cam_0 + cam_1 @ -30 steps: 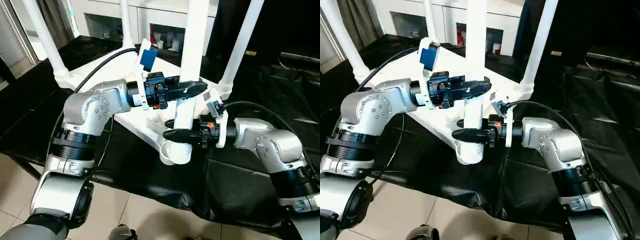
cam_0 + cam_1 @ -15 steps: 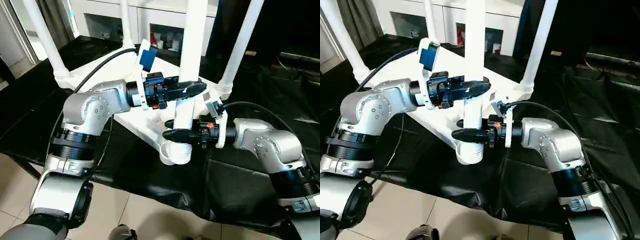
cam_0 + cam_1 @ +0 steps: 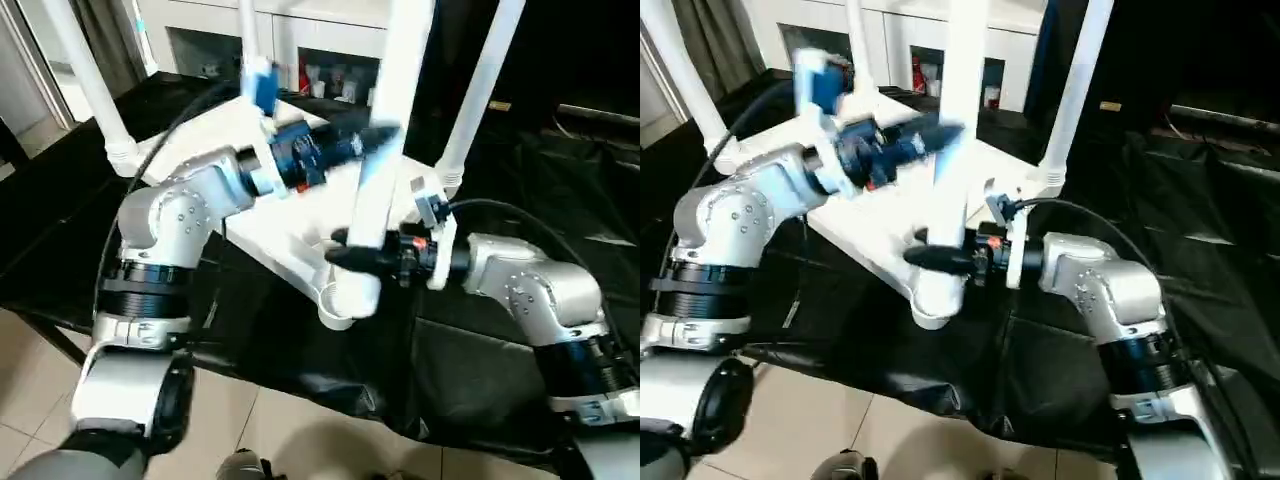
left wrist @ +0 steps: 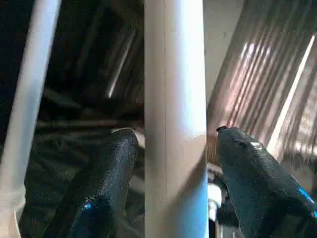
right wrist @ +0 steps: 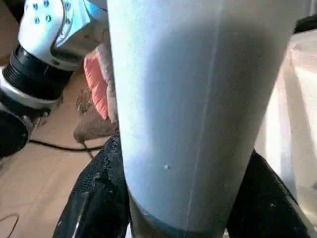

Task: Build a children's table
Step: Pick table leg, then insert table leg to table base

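The white table top (image 3: 296, 232) lies upside down on black cloth. Three legs (image 3: 86, 78) (image 3: 484, 84) (image 3: 247, 32) stand up from its corner sockets. The fourth leg (image 3: 388, 110), at the near corner socket (image 3: 340, 302), leans with its top to the right. My right gripper (image 3: 350, 256) is shut on this leg just above the socket. Higher up the same leg, my left gripper (image 3: 374, 142) is opening around it, and in the left wrist view the fingers (image 4: 110, 173) sit on both sides of the tube (image 4: 174, 119). I cannot tell whether the leg's foot is seated in the socket.
Black cloth (image 3: 470, 370) covers the low work surface, and its front edge drops to a tiled floor (image 3: 300, 440). White cabinets with open shelves (image 3: 335, 75) stand behind. My left arm's cable (image 3: 190, 130) arcs over the table top.
My left gripper has slid up and back along the near leg, and the leg now leans to the right. My right gripper holds its place near the socket.
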Robot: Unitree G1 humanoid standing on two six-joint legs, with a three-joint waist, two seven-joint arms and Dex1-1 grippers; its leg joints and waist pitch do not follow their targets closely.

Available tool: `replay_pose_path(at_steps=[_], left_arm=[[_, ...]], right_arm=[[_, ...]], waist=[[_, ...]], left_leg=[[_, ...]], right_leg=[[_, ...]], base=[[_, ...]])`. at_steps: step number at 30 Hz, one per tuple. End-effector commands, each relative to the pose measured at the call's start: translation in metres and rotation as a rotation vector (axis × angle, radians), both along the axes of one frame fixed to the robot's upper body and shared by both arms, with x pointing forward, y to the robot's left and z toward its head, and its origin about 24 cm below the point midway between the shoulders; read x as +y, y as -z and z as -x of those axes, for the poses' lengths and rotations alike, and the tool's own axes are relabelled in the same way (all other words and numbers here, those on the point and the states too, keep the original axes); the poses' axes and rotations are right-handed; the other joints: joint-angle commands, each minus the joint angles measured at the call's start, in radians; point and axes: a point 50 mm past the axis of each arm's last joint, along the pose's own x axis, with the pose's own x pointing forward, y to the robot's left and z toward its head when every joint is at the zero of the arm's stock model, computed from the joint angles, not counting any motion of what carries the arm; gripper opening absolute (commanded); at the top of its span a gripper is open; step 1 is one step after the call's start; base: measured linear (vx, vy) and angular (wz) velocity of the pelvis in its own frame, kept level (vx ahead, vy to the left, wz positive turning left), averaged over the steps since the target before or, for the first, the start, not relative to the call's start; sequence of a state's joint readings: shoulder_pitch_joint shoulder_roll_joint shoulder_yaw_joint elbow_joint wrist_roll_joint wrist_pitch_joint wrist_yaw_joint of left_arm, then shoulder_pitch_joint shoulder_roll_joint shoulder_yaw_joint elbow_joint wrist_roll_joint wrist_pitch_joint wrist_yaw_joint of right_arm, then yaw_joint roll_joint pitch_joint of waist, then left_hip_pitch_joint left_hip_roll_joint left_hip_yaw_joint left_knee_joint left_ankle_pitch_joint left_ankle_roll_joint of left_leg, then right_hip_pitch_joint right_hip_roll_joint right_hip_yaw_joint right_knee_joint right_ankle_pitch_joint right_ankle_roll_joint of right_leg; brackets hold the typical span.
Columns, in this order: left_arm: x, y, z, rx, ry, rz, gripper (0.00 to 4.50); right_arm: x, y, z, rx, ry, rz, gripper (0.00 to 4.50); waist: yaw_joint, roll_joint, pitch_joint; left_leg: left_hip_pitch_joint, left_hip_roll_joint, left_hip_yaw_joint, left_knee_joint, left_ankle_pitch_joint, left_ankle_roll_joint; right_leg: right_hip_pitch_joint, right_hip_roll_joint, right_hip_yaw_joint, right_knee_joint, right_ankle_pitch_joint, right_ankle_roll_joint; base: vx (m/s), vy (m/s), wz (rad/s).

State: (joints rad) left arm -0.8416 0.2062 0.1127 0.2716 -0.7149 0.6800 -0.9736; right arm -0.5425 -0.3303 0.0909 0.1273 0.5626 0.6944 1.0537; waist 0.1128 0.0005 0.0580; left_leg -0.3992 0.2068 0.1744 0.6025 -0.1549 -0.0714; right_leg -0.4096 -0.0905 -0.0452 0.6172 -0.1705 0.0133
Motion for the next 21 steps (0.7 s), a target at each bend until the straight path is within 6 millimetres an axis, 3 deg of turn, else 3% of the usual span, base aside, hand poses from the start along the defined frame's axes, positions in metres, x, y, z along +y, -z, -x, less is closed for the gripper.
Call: replay_pose_path(at_steps=[1, 3, 4, 6, 9, 12, 16, 18, 21], left_arm=[[0.011, 0.006, -0.005, -0.019, -0.059, -0.038, 2.94], [0.02, 0.018, -0.006, -0.089, -0.098, -0.205, 2.94], [0.027, 0.033, -0.004, -0.149, -0.093, -0.383, 2.94], [0.033, 0.045, -0.001, -0.178, -0.067, -0.516, 2.94], [0.041, 0.059, 0.002, -0.178, -0.039, -0.636, 2.94], [0.047, 0.071, 0.0, -0.222, -0.045, -0.761, 2.94], [0.048, 0.098, -0.004, -0.323, 0.047, -1.029, 2.94], [0.048, 0.104, -0.004, -0.34, 0.079, -1.084, 2.94], [0.05, 0.108, -0.007, -0.355, 0.099, -1.146, 2.94]], right_arm=[[-0.007, -0.008, -0.003, -0.052, 0.08, -0.033, 1.89], [-0.016, -0.008, -0.009, -0.066, 0.187, -0.03, 1.89], [-0.024, -0.005, -0.014, -0.061, 0.268, -0.019, 1.89], [-0.03, -0.002, -0.016, -0.054, 0.319, -0.011, 1.89], [-0.038, 0.007, -0.017, -0.038, 0.378, 0.026, 1.89], [-0.044, 0.017, -0.015, -0.027, 0.416, 0.085, 1.89], [-0.049, 0.026, -0.014, -0.029, 0.462, 0.139, 1.89], [-0.048, 0.025, -0.013, -0.031, 0.46, 0.14, 1.89], [-0.048, 0.025, -0.013, -0.035, 0.454, 0.144, 1.89]], waist=[[0.0, -0.002, -0.083], [-0.002, -0.002, -0.082], [0.001, 0.001, -0.082], [-0.006, 0.0, -0.079], [-0.008, 0.007, -0.082], [-0.005, 0.002, -0.083], [-0.008, 0.003, -0.08], [-0.008, 0.001, -0.08], [-0.01, 0.002, -0.081]], left_leg=[[0.027, 0.006, 0.005, -0.066, -0.18, 0.001], [0.028, 0.007, 0.004, -0.069, -0.191, -0.008], [0.031, 0.009, 0.0, -0.072, -0.194, -0.01], [0.029, 0.008, -0.001, -0.077, -0.201, -0.028], [0.035, 0.01, 0.002, -0.075, -0.204, -0.046], [0.033, 0.009, 0.003, -0.075, -0.203, -0.044], [0.032, 0.008, 0.003, -0.076, -0.219, -0.043], [0.032, 0.008, 0.003, -0.078, -0.236, -0.047], [0.032, 0.01, 0.002, -0.077, -0.242, -0.047]], right_leg=[[0.054, -0.032, 0.021, -0.06, -0.14, -0.229], [0.052, -0.033, 0.022, -0.062, -0.169, -0.204], [0.049, -0.035, 0.022, -0.067, -0.188, -0.19], [0.049, -0.033, 0.023, -0.067, -0.214, -0.163], [0.044, -0.033, 0.025, -0.06, -0.183, -0.177], [0.048, -0.034, 0.024, -0.059, -0.146, -0.195], [0.047, -0.037, 0.027, -0.065, -0.19, -0.179], [0.047, -0.039, 0.028, -0.068, -0.222, -0.166], [0.046, -0.04, 0.027, -0.066, -0.212, -0.179]], base=[[0.0, 0.0, 0.0], [0.0, 0.0, 0.0], [0.0, 0.0, 0.0], [0.0, 0.0, 0.0], [0.0, 0.0, 0.0], [0.0, 0.0, 0.0], [0.0, 0.0, 0.0], [0.0, 0.0, 0.0], [0.0, 0.0, 0.0]])
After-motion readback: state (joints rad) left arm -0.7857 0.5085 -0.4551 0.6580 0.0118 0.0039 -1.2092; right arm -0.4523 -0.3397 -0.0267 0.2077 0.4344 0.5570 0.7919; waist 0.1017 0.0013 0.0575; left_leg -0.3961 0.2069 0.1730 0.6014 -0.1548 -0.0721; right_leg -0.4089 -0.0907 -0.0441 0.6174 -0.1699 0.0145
